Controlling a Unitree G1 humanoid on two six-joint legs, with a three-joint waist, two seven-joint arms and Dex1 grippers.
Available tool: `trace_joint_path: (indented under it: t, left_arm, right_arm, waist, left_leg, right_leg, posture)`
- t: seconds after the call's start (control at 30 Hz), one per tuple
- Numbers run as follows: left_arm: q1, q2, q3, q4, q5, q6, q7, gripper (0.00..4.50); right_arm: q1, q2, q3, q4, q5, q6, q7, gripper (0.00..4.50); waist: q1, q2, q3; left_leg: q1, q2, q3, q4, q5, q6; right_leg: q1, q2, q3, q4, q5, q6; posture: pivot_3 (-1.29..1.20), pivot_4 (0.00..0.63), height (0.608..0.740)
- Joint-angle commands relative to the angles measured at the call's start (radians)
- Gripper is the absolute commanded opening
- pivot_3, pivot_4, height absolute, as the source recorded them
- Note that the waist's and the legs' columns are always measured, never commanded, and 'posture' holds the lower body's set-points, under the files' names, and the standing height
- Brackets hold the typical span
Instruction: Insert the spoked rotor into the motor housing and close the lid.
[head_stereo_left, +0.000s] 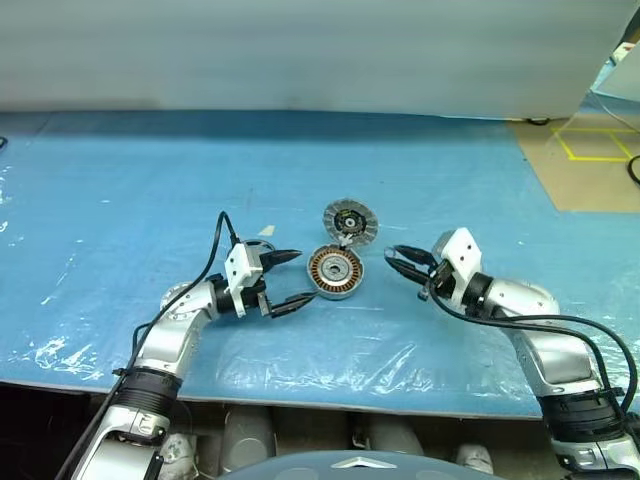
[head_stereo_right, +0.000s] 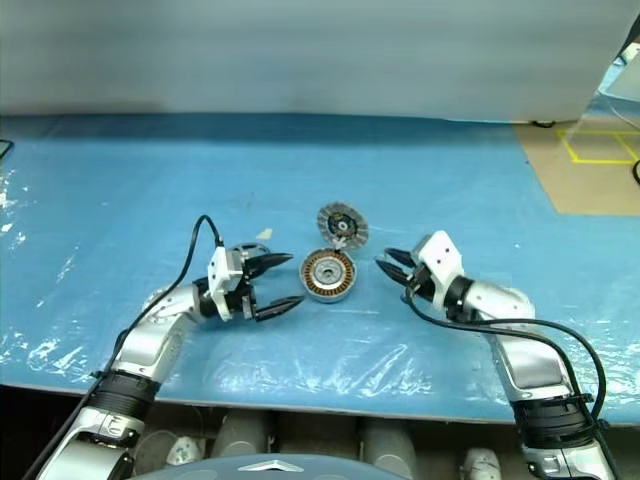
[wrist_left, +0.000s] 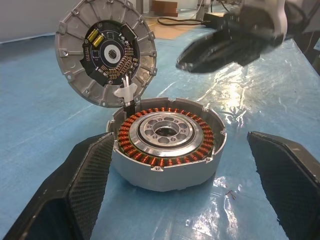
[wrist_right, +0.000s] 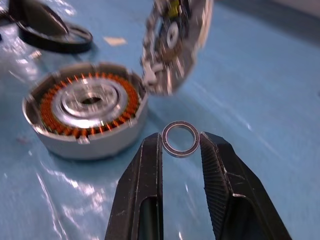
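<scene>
The motor housing (head_stereo_left: 335, 272), a silver cup ringed with copper windings, sits mid-table. Its lid (head_stereo_left: 350, 220), a ribbed silver disc with a dark circuit centre, stands tilted open at the housing's far edge. My left gripper (head_stereo_left: 292, 280) is open just left of the housing, pointing at it, nothing between its fingers. The spoked rotor (wrist_right: 60, 37), seen as a black rim, lies flat on the table behind the left gripper. To the right of the housing my right gripper (head_stereo_left: 392, 260) hovers shut on a small metal ring (wrist_right: 180, 139), pinched at its fingertips.
The table is covered with blue sheeting under crinkled clear plastic (head_stereo_left: 330, 370), with its front edge close to me. A small white scrap (head_stereo_left: 265, 230) lies near the rotor. Brown floor with yellow tape (head_stereo_left: 590, 150) shows at the far right.
</scene>
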Motion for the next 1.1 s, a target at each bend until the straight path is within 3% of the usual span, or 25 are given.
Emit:
trace_joint_path:
  t: [0.03, 0.2, 0.67, 1.1]
  left_arm:
    - [-0.013, 0.010, 0.015, -0.018, -0.016, -0.010, -0.012, 4.50]
    - [-0.017, 0.008, 0.014, -0.005, -0.011, -0.018, -0.015, 4.50]
    - [-0.009, 0.001, 0.010, 0.009, -0.004, -0.035, -0.011, 4.50]
    - [0.000, 0.000, 0.010, 0.026, -0.002, -0.066, -0.011, 4.50]
  right_arm:
    - [-0.020, -0.037, 0.016, -0.084, 0.032, 0.056, 0.040, 0.70]
    - [-0.040, -0.075, 0.082, -0.145, 0.041, 0.150, 0.087, 0.70]
    - [-0.208, 0.023, 0.255, -0.025, -0.070, 0.198, 0.025, 0.70]
    - [-0.217, 0.081, 0.268, 0.042, -0.092, 0.226, 0.008, 0.70]
  waist:
    - [0.001, 0.000, 0.000]
    - [0.001, 0.000, 0.000]
    - [0.000, 0.000, 0.000]
    - [-0.001, 0.000, 0.000]
  left_leg:
    - [0.000, 0.000, 0.000, 0.000, 0.000, 0.000]
    - [0.000, 0.000, 0.000, 0.000, 0.000, 0.000]
    - [0.000, 0.000, 0.000, 0.000, 0.002, -0.004]
    - [0.000, 0.000, 0.000, 0.000, 0.002, -0.005]
  right_leg:
    - [0.000, 0.000, 0.000, 0.000, 0.000, 0.000]
    - [0.000, 0.000, 0.000, 0.000, 0.000, 0.000]
    - [0.000, 0.000, 0.000, 0.001, 0.000, 0.000]
    - [0.000, 0.000, 0.000, 0.001, 0.000, 0.000]
  posture:
    - [0.00, 0.150, 0.740]
    - [0.00, 0.150, 0.740]
    - [0.00, 0.150, 0.740]
    - [0.00, 0.150, 0.740]
